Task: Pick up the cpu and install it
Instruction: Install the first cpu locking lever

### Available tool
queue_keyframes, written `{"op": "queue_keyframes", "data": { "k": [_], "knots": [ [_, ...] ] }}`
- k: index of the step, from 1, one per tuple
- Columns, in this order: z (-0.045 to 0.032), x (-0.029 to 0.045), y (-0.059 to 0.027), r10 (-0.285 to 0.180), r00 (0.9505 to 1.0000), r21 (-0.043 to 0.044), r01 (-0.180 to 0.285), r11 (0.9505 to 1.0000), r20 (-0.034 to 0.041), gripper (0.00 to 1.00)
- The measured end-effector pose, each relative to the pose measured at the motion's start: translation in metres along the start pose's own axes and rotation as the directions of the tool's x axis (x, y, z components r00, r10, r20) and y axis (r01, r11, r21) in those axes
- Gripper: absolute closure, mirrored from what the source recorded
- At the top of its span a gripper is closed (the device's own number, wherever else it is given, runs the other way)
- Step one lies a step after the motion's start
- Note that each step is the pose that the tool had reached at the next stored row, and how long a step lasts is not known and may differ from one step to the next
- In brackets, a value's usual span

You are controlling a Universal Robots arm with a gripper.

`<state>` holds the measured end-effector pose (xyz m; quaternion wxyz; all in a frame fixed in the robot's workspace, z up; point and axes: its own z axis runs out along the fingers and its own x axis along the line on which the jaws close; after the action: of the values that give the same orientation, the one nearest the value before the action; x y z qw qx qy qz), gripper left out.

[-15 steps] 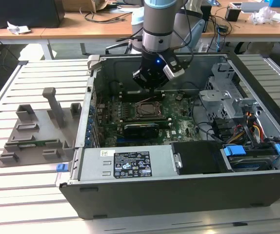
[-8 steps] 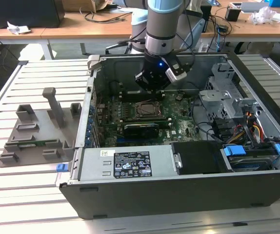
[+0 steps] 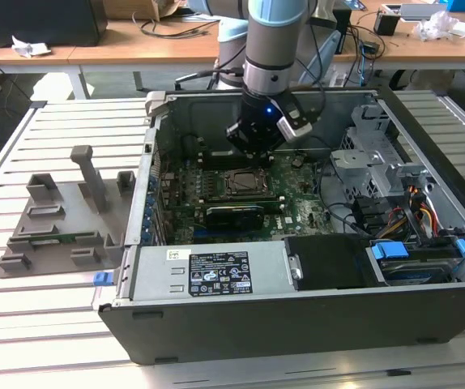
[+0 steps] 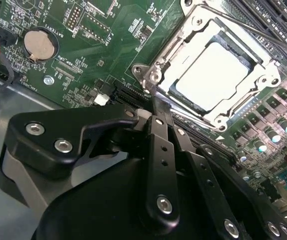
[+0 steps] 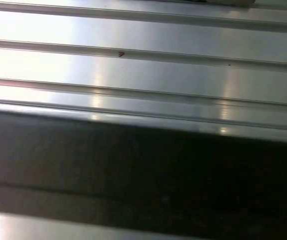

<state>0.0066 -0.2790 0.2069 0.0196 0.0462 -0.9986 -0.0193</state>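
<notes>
The arm's gripper [image 3: 258, 146] hangs inside the open computer case [image 3: 216, 324], just above the motherboard [image 3: 297, 190] and close beside the socket frame [image 3: 242, 184]. In the second wrist view the gripper [image 4: 156, 107] shows its dark fingers [image 4: 159, 135] drawn together to a narrow tip with nothing visible between them; they appear closed on nothing. The cpu [image 4: 214, 69] lies just ahead of that tip, seated flat within the socket frame [image 4: 153, 75], its pale metal top exposed and its edges parallel to the frame's opening. The metal bracket [image 4: 263, 75] appears to lie down around the chip, though whether it is latched cannot be told. Judgement: placement looks complete or nearly so, with the chip no longer held. Risks from here: the fingertip sits very near the frame's corner, so a sideways or downward drift could strike the bracket or scrape the chip's top. If the chip is not fully keyed in the socket, pressure on it could bend the contacts beneath, which are hidden. The coin cell [image 4: 37, 44] and small board components lie off to the side of the gripper and could be clipped on a careless retreat. The first wrist view gives a ribbed metal surface [image 5: 143, 65] and a dark band.
</notes>
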Motion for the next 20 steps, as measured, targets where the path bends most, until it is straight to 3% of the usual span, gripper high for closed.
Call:
{"op": "queue_keyframes", "data": {
  "k": [11,13,15,16,17,18,20],
  "knots": [
    [0.0049,-0.0016,-0.0057,0.001,1.0000,0.0002,-0.001,1.0000,-0.0024,0.89],
    [0.0060,-0.0018,-0.0058,0.001,1.0000,-0.0040,-0.001,1.0000,-0.0024,0.89],
    [0.0062,-0.0018,-0.0058,0.001,1.0000,-0.0239,-0.001,0.9997,-0.0004,0.89],
    [0.0062,-0.0018,-0.0058,0.000,1.0000,-0.0381,0.000,0.9993,0.0008,0.89],
    [0.0064,-0.0020,-0.0058,-0.001,1.0000,-0.0673,0.002,0.9977,0.0041,0.89],
    [0.0062,-0.0019,-0.0063,-0.001,1.0000,-0.0731,0.002,0.9973,0.0046,0.89],
    [0.0052,-0.0018,-0.0070,-0.002,1.0000,-0.0734,0.002,0.9973,0.0047,0.89]
  ]
}}
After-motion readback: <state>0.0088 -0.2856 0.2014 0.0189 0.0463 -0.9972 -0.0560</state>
